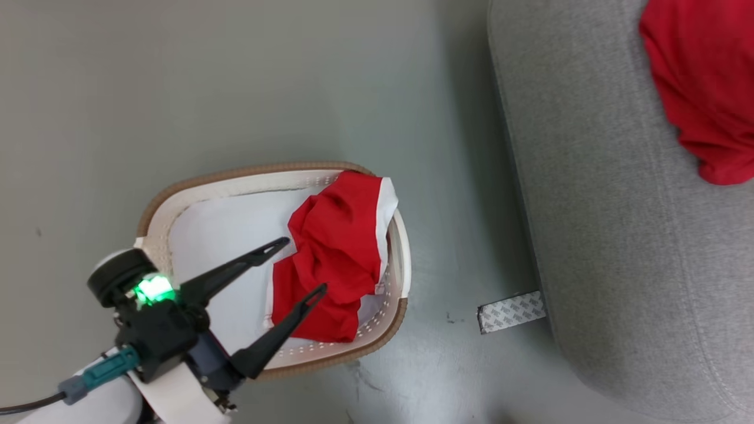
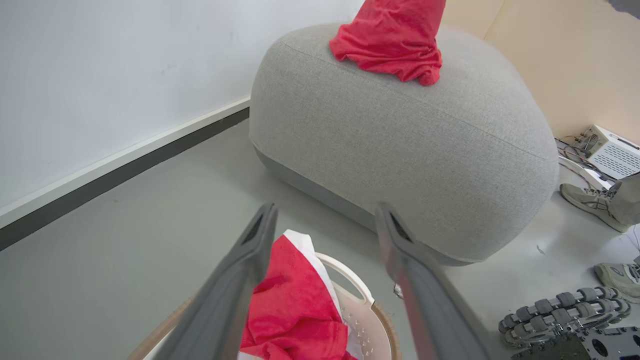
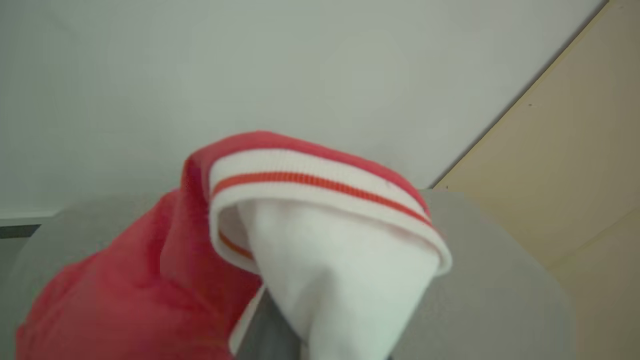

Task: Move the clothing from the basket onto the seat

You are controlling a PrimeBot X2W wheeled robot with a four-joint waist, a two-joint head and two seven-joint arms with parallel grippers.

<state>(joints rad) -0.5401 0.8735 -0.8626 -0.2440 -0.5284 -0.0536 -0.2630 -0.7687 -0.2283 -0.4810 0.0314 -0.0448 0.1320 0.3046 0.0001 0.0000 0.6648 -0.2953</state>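
A red and white piece of clothing (image 1: 336,253) lies crumpled in the right half of the cream basket (image 1: 235,174), on a pale lining sheet (image 1: 224,235). My left gripper (image 1: 306,264) hovers open just above that clothing (image 2: 295,300), fingers spread over the basket's rim (image 2: 350,272). A second red garment (image 2: 395,40) hangs down onto the top of the grey seat (image 2: 400,140). In the right wrist view its white panel and striped cuff (image 3: 340,265) drape over my right gripper, which is shut on it; one dark finger (image 3: 270,332) shows beneath. The seat (image 1: 618,206) stands right of the basket.
A small patterned grey-white strip (image 1: 511,312) lies on the floor against the seat's base. A person's shoes (image 2: 590,200) and a white box with cables (image 2: 610,150) are beyond the seat. My wheeled base (image 2: 560,312) is at the lower right. A wall with a dark baseboard (image 2: 125,165) runs behind.
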